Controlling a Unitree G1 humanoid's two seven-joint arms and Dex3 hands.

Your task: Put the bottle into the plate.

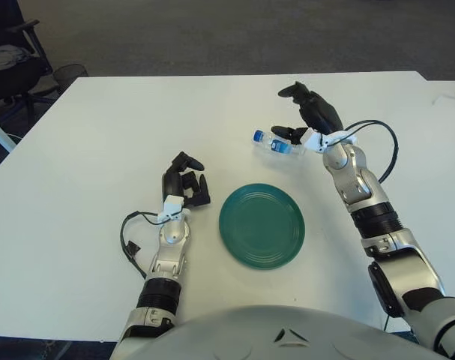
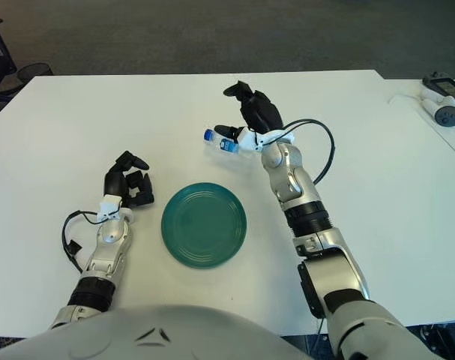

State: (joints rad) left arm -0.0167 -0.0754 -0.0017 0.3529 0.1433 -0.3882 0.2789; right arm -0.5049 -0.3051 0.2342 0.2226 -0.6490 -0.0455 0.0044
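Right hand (image 1: 303,114) hovered over the lying bottle (image 1: 276,144), fingers spread and holding nothing, green plate (image 1: 261,226) nearby, left hand (image 1: 184,185) curled empty left of plate.

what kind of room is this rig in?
Likely an office or lab: a large white table, grey carpet, an office chair at the far left, and controllers on a side table.

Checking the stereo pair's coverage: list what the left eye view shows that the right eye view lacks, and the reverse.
Only the left eye view: the grey cloth on the office chair at far left.
Only the right eye view: white devices at far right.
Both: the green plate, the bottle lying on the white table, the right hand at the bottle, and the left hand left of the plate.
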